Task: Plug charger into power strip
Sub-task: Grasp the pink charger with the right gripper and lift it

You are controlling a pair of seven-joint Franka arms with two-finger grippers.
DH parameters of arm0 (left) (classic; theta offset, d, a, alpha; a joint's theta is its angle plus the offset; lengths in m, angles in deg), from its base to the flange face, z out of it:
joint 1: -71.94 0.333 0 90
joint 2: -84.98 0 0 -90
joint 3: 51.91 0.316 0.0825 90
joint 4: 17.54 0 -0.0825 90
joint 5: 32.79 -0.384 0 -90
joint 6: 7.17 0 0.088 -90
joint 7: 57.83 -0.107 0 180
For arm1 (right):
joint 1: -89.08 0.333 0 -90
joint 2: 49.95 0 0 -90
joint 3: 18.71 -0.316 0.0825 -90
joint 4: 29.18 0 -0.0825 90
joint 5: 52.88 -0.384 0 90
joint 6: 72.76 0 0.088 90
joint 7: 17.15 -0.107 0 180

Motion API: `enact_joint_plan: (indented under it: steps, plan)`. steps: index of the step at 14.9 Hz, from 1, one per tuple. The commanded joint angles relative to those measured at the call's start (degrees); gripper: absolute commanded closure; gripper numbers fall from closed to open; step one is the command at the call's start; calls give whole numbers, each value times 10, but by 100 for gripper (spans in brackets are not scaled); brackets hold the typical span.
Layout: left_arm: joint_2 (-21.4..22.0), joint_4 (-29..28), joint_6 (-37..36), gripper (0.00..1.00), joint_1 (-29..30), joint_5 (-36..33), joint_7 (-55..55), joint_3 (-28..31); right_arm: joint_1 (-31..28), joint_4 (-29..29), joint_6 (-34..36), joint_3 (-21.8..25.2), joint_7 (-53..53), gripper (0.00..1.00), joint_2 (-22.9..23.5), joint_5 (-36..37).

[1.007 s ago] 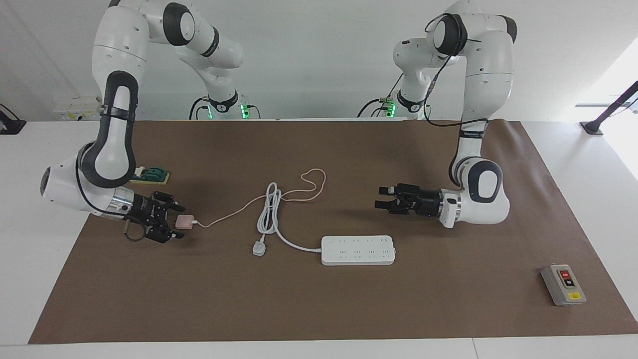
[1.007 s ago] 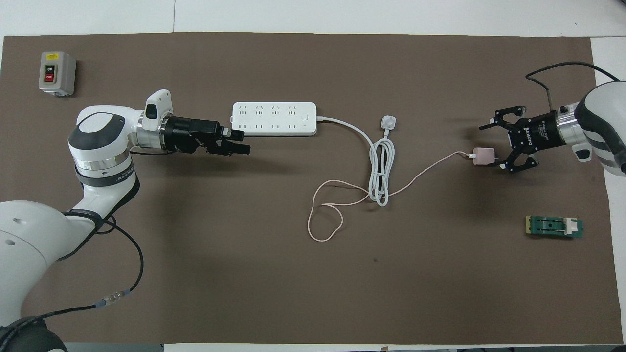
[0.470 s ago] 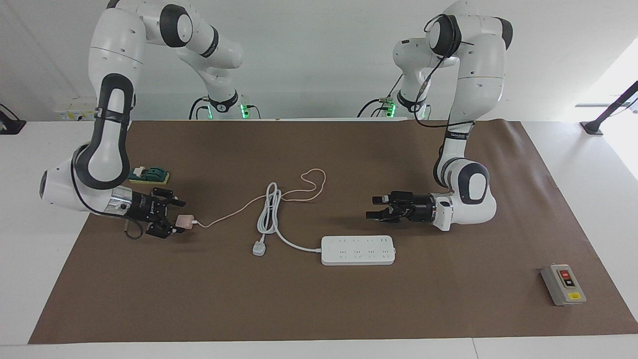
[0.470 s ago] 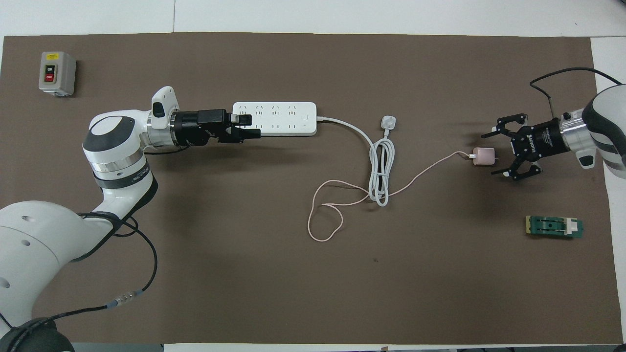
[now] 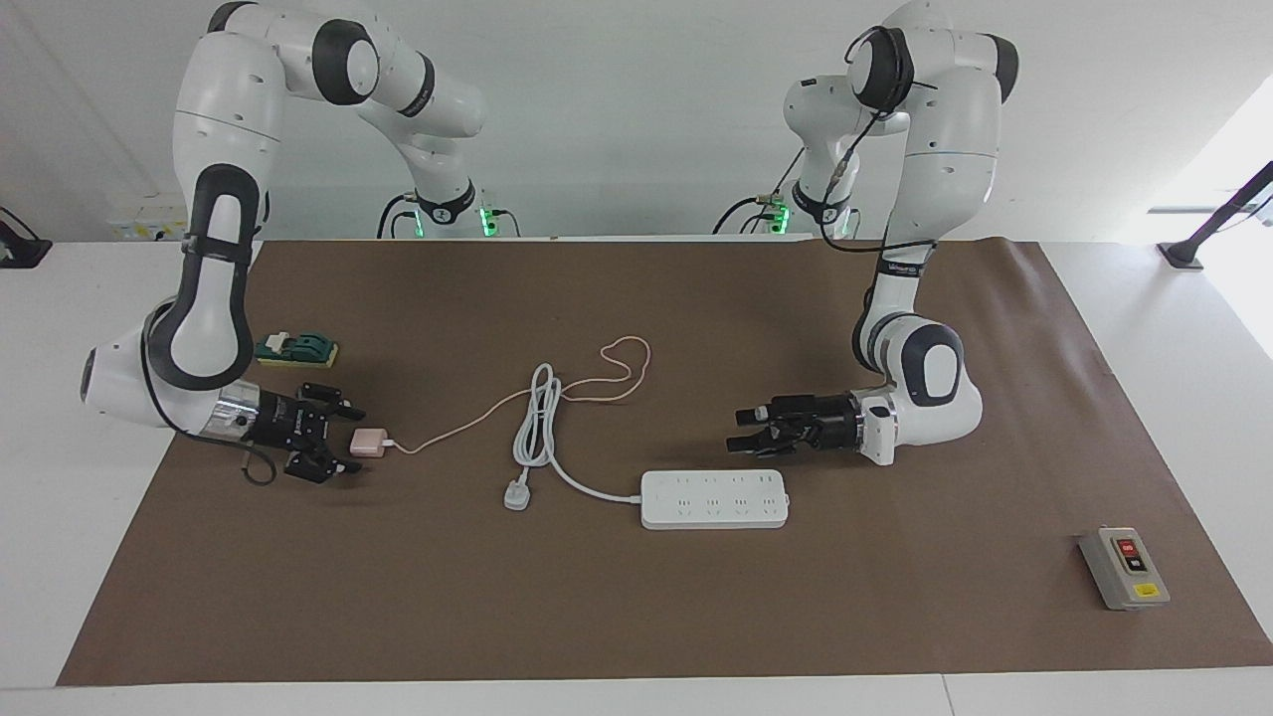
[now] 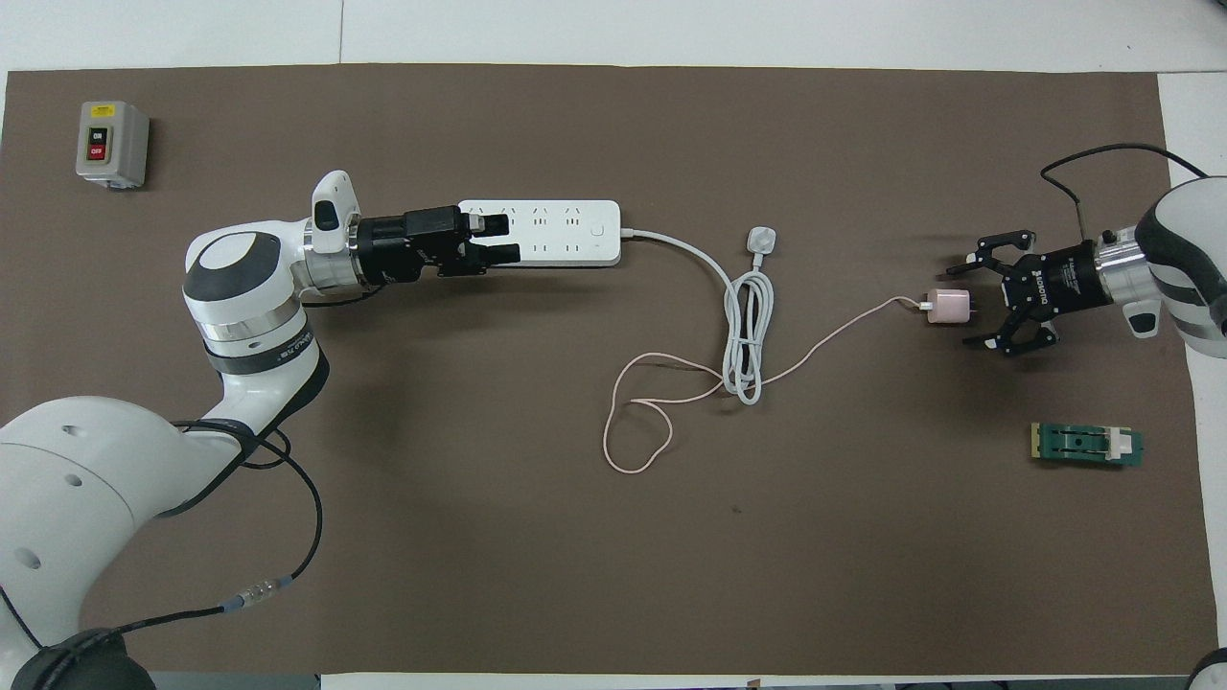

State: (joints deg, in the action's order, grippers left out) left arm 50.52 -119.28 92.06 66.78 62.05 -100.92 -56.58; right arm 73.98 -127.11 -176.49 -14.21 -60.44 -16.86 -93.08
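Overhead view shows the charger (image 6: 947,307), a small pink cube, lying on the brown mat (image 6: 613,537) at about three o'clock, its thin pink cable (image 6: 844,331) trailing toward the centre. The right gripper (image 6: 983,297) sits low beside it, fingers spread apart, the cube just at their tips, not clasped. The left gripper (image 6: 503,238), also spread, hovers over the power strip (image 6: 575,232) at about ten o'clock. The charger looks light, rigid and smooth; its flat sides suit a pinch, away from prongs and limp cable.
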Motion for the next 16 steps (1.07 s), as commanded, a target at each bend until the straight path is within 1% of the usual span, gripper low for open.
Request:
enact_joint_plan:
  steps: [1, 3, 4, 5, 6, 7, 8, 9, 11, 16]
  plan:
    - [23, -23, 33, 0, -22, 24, -10, 8, -5, 2, -3, -4, 14, 0, 3, -17]
    - [23, -21, 40, 1, -40, 48, -9, 8, -5, 2, -4, -4, 14, 0, 3, -27]
    - [23, -20, 39, 0, -42, 51, -8, 7, -2, -1, -8, -4, 18, 6, 2, -27]
    - [23, -19, 39, 1, -49, 54, -8, 7, -1, -2, -11, -3, 23, 14, 3, -27]
    - [23, -19, 40, 1, -52, 59, -9, 7, -1, -2, -13, -4, 25, 29, 3, -27]
    - [23, -19, 42, 1, -60, 66, -8, 8, 0, -5, -14, -4, 38, 53, 3, -27]
    - [23, -19, 49, 1, -62, 67, -8, 8, 0, -9, -16, -4, 56, 93, 3, -27]
    - [24, -19, 60, 2, -65, 67, -5, 7, 0, -14, -18, -3, 77, 100, 3, -28]
    - [26, -18, 66, 4, -69, 67, 4, 8, 0, -15, -24, -3, 82, 100, 3, -27]
    - [30, -19, 72, 4, -73, 67, 9, 7, 5, -9, -20, -3, 51, 100, 1, -27]
